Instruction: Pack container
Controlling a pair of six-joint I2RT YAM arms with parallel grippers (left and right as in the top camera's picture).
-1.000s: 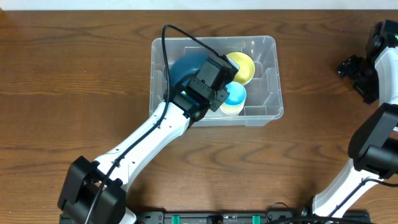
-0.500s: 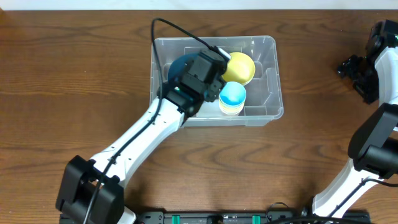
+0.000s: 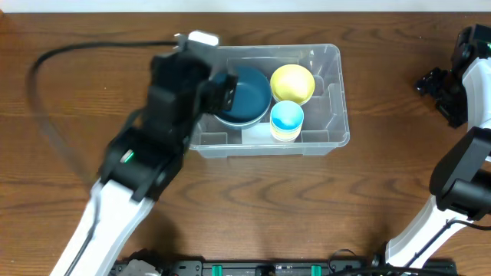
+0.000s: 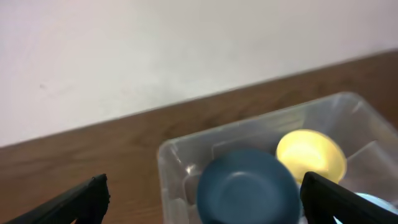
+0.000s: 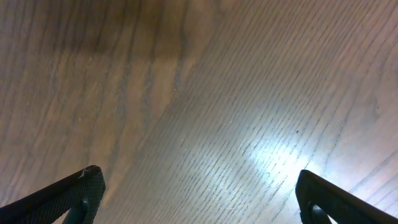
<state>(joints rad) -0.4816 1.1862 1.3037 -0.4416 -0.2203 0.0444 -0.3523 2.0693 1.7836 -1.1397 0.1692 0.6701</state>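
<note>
The clear plastic container (image 3: 331,92) stands at the table's back centre. In it lie a dark blue bowl (image 3: 245,95) at the left, a yellow bowl (image 3: 292,82) at the right and a light blue cup (image 3: 287,118) in front of the yellow one. My left gripper (image 3: 222,89) hangs open above the container's left end, blurred by motion, with nothing in it. In the left wrist view its fingers (image 4: 79,200) stand wide, and the blue bowl (image 4: 246,186), the yellow bowl (image 4: 311,155) and the container's rim (image 4: 169,151) lie below. My right gripper (image 3: 434,83) is open at the far right, over bare wood (image 5: 199,112).
A white wall (image 4: 186,50) rises behind the table's far edge. The left arm's black cable (image 3: 54,61) loops over the table's left side. The right arm's base (image 3: 460,184) stands at the front edge, right of centre.
The left gripper has opened and let go of the blue bowl, which now lies in the container. The left arm has risen and swung back to the left. The right arm has not moved.
</note>
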